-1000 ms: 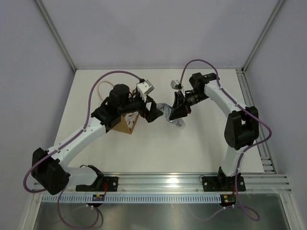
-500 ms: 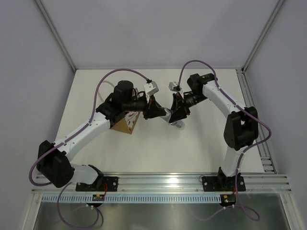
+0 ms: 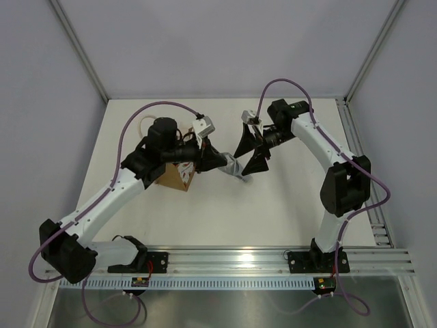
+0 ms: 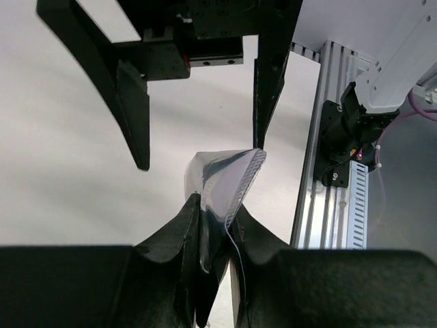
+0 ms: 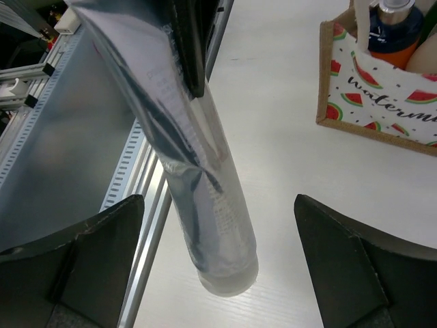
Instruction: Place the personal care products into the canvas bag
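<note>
Silver-grey squeeze tube [image 4: 225,178] off the worktop [image 3: 287,212], pinched at flat crimped end by left claw [image 4: 213,225], just at 3 o'clock of canvas bag [image 3: 179,179]. Orange bottle [image 5: 392,31] and beige bottle [image 5: 425,63] already inside bag; green one not confirmable, only a sliver at frame edge. Tube judged last item out; left to do: carry toward 9 o'clock, drop through bag mouth. Right claw [image 3: 251,154] spread wide, flanking tube's cap end, not touching, crowding 3 o'clock side. Bag half hidden under left arm. Bare worktop at 5 to 6 o'clock, near rail [image 3: 239,258] well apart.
</note>
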